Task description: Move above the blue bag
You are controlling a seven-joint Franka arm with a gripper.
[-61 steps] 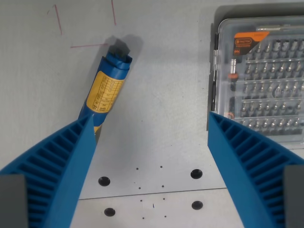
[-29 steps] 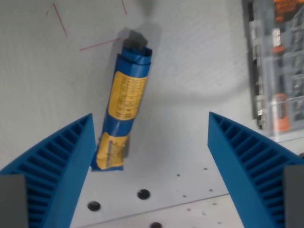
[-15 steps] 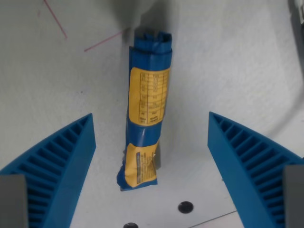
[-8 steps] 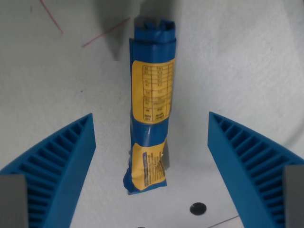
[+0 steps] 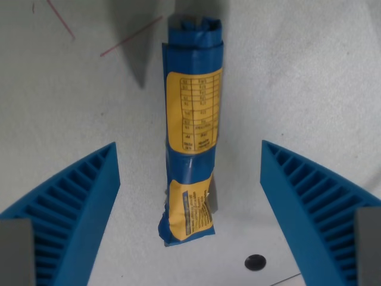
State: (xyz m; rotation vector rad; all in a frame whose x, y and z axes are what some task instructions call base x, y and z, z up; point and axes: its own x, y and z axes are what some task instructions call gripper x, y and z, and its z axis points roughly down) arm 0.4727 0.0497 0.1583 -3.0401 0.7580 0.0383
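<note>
The blue bag (image 5: 191, 119) is a rolled blue packet with yellow printed labels, lying almost straight up and down in the middle of the wrist view on the pale grey table. My gripper (image 5: 189, 179) hangs over it, open, with the bag's lower half in the wide gap between the two ribbed blue fingers (image 5: 71, 208). Neither finger touches the bag. The bag's crumpled lower end lies well below the level of the fingertips in the view.
Thin red pen lines (image 5: 128, 37) mark the table at the upper left. A dark screw hole (image 5: 255, 261) shows in the table at the bottom, right of the bag's lower end.
The camera has travelled left and forward: the bag has come from the view's left to its centre and stands straighter, and the screwdriver bit case has left the view on the right.
</note>
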